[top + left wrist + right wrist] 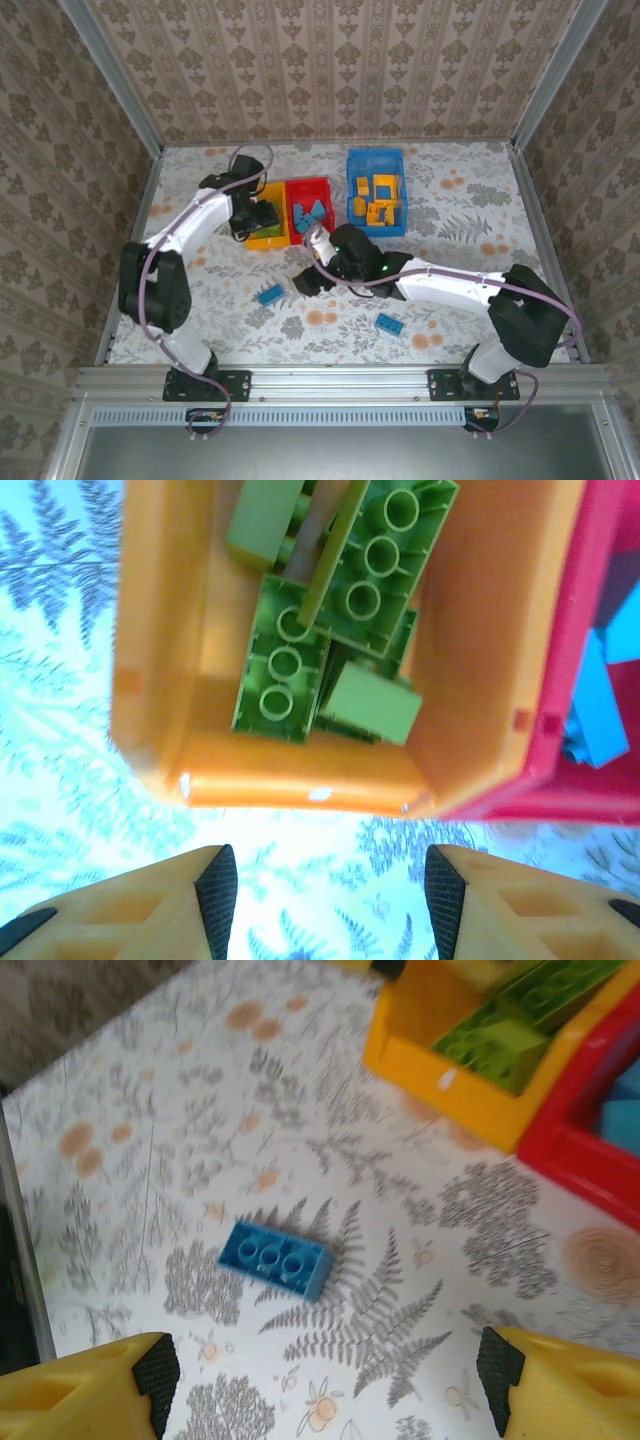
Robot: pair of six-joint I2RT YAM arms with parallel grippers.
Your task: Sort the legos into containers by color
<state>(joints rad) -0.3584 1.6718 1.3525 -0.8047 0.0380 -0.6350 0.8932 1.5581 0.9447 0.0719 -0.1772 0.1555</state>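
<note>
While spread wide and empty, right gripper [325,1385] nearing small blue studded plastic brick [275,1258], flat on floral table [130,1120] toward its near left edge, short of red plastic bin [575,1160]. Probably light, stiff, slick; best pinched across long flat sides. Left gripper [325,890], likewise apart, above yellow-orange plastic bin [300,785].

At the back of the flower-patterned tabletop [450,200], in a row: small open yellow-orange plastic bin [268,241] at left, touching the small open red plastic bin [310,184] on its right; apart from these, further right and slightly further back, the larger open blue plastic bin [376,153]. Heaped in the yellow-orange bin, light green studded plastic bricks [283,670]; in the red bin, blue studded bricks [312,212]; in the blue bin, orange studded bricks [380,205]. On the tabletop before the bins, well apart: left loose blue brick [270,294], in front of the yellow-orange bin, and right loose blue brick [389,323], nearer the front edge.
</note>
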